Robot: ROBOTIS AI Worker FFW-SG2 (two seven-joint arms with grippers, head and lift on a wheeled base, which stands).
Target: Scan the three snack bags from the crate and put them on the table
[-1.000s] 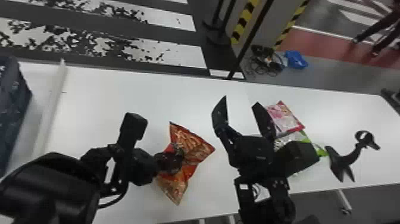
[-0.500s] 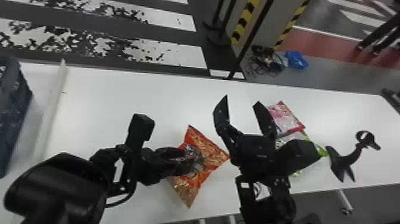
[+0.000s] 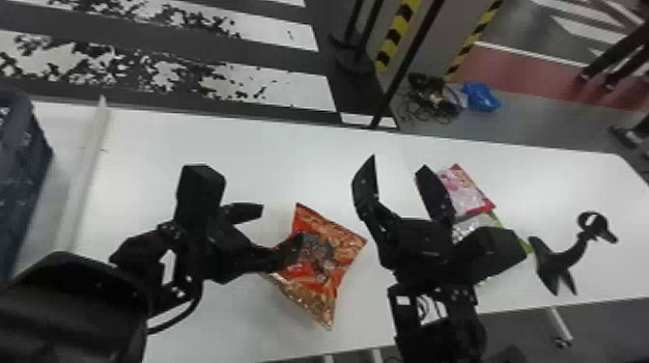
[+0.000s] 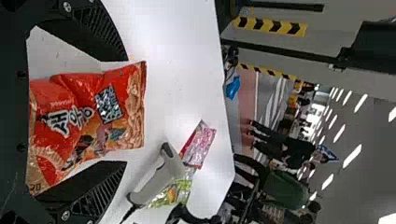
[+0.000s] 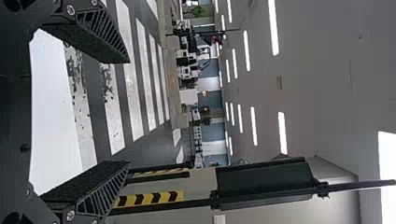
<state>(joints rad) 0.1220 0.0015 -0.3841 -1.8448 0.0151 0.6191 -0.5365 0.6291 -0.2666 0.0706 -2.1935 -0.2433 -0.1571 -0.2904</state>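
L gripper (image 3: pixel 281 224): fingers apart, orange bag (image 3: pixel 323 260) btwn them, not clamped; can't tell if they touch it. In head view one L finger overlaps the bag's edge at approx 10 o'clock. Bag's over the tbl (image 3: pixel 241 159), just beyond that gripper, toward 4 o'clock from it; can't tell if it's resting flat. L wrist view: bag's red/orange front faces the cam, w/ a patchy silvery square (image 4: pixel 109 103) on it.

R gripper (image 3: pixel 397 164): fingers wide apart, nothing btwn them, toward 1 o'clock from orange bag. R wrist view agrees: gap btwn fingers is empty.

Pink bag (image 3: pixel 463 193) on tbl, toward 2 o'clock from orange one, partly behind an R finger. Green bag (image 3: pixel 497 222) right by it, at abt 5 o'clock from the pink, mostly hidden by R arm. L wrist view: gray scanner (image 4: pixel 163 182) near the pink bag, overlapping the green in that view; can't tell if they touch.

Blk curved stand (image 3: pixel 560 260) at 3 o'clock from orange bag, well apart. Blue crate (image 3: pixel 19 178) betw 9 & 10 o'clock, at view's edge; wht rail (image 3: pixel 82 178) betw crate & bag, same dir approx. Past tbl's far edge, toward 1 o'clock: cable tangle (image 3: pixel 430 99) on floor, w/ blue plastic thing (image 3: pixel 482 96) just beside it.
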